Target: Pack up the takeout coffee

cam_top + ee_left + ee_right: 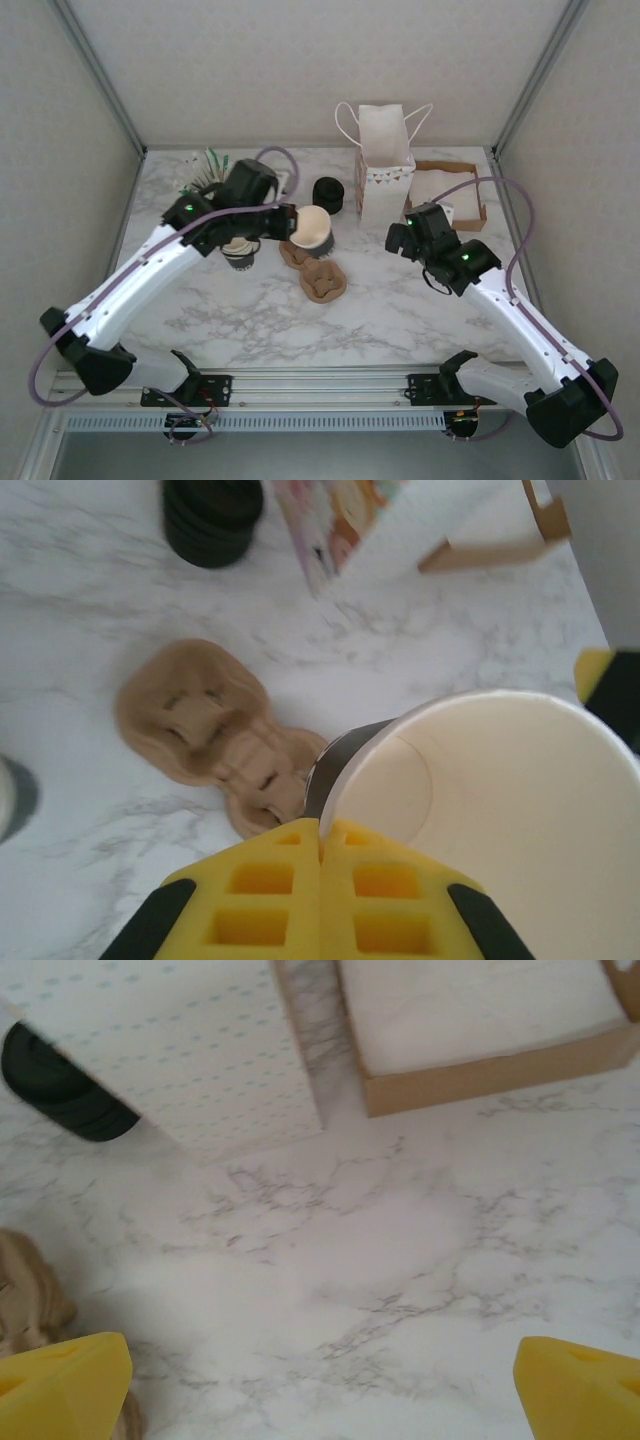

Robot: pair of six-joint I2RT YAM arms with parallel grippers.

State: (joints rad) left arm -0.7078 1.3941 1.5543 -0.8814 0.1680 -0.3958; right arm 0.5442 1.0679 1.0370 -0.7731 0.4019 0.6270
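My long white left arm [140, 275] reaches from the near left corner up to the middle of the white marble tabletop [400, 310]. My right arm [520, 310] bends in from the near right corner and points to the left.

My left hand [290, 225] is squeezed all the way shut. It holds the small dark paper cup with a cream inside [313, 228] by its side. In the left wrist view my yellow fingers [270, 890] press together, and the thin wall of the cup [500, 800] looks pinched between them at my left hand's [322, 830] tip. The cup is tipped, with its mouth open. It hangs just above the brown bumpy paper cup holders [318, 272], which lie flat on the tabletop.

My right hand [398, 238] is wide open and holds nothing. It floats over bare tabletop [350, 1260], near the tall white paper bag with handles [385, 170] and well apart from the cup. In the right wrist view the tips of my right hand [320, 1390] sit far apart in the bottom corners.

The bottom of the cup is cut off in the left wrist view. The short pile of round black lids [60, 1090] is half hidden behind the bag [170, 1050] in the right wrist view. Another cup [238, 252] stands partly hidden under my left arm.
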